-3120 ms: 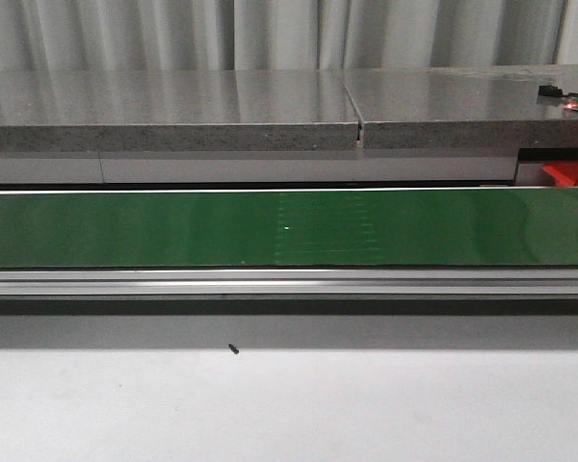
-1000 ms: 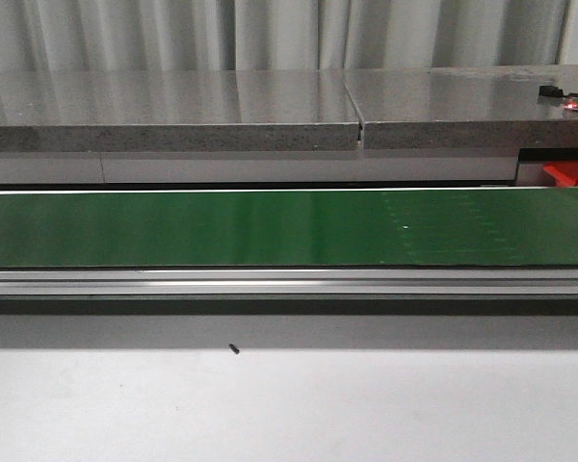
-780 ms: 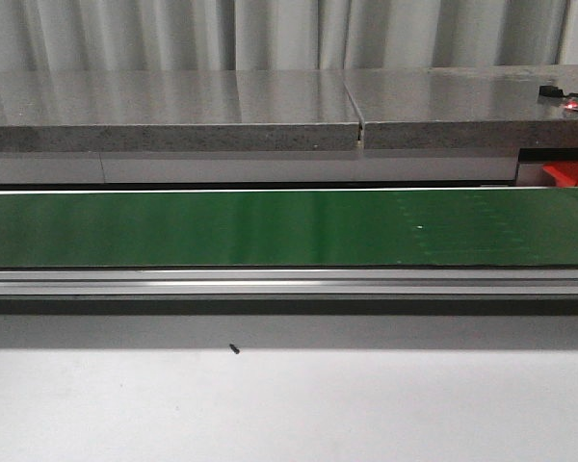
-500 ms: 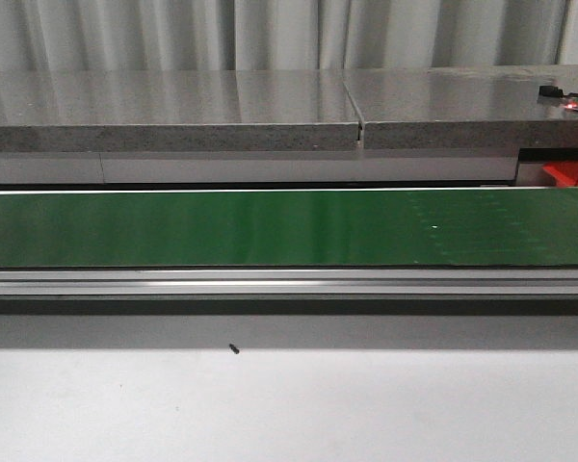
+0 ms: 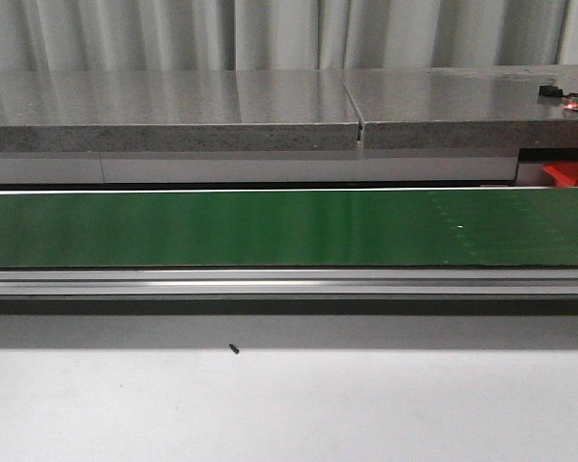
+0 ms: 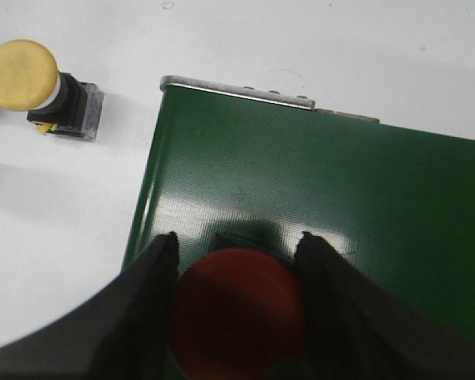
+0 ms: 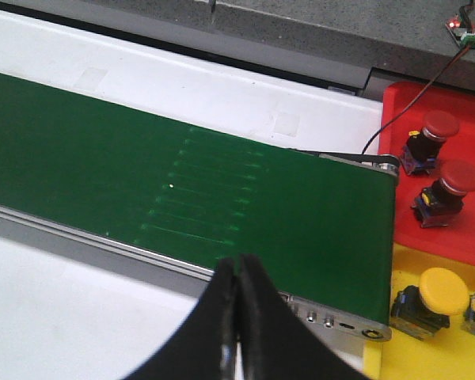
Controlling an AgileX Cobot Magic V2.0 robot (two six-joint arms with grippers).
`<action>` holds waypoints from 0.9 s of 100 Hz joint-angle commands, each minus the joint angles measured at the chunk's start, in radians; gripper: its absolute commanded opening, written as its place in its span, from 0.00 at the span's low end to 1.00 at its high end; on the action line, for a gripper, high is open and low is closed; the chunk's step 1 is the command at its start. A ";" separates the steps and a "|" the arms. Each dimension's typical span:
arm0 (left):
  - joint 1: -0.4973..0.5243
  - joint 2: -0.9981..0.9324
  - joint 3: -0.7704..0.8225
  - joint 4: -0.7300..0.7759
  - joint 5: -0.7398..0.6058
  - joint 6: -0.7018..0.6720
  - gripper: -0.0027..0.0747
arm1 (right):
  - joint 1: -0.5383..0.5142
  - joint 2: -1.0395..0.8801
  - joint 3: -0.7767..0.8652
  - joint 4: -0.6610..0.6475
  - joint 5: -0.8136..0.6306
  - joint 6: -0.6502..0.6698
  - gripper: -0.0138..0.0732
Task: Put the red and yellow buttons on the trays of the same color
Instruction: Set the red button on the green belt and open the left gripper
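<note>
The left end effector (image 6: 236, 261) gripped a red button (image 6: 237, 309) over the belt (image 6: 364, 206); the right end effector (image 7: 237, 277) (empty) was closed.

No text, label, brand, number or sign can be read in any view. The green belt (image 5: 270, 228), the red tray (image 7: 451, 158), the yellow tray (image 7: 459, 348) and the buttons on them carry no lettering that shows. The small circuit board (image 7: 465, 32) at 1 o'clock in the right wrist view is too small to make out any print.
</note>
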 commanded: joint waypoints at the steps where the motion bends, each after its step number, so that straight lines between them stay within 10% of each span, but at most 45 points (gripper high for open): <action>1: -0.007 -0.043 -0.026 -0.007 -0.047 -0.011 0.20 | 0.003 -0.001 -0.024 0.005 -0.063 -0.010 0.08; 22: -0.007 -0.043 -0.026 -0.007 -0.047 -0.011 0.21 | 0.003 -0.001 -0.024 0.005 -0.063 -0.010 0.08; 90: -0.007 -0.043 -0.028 -0.013 -0.061 -0.011 0.78 | 0.003 -0.001 -0.024 0.005 -0.063 -0.010 0.08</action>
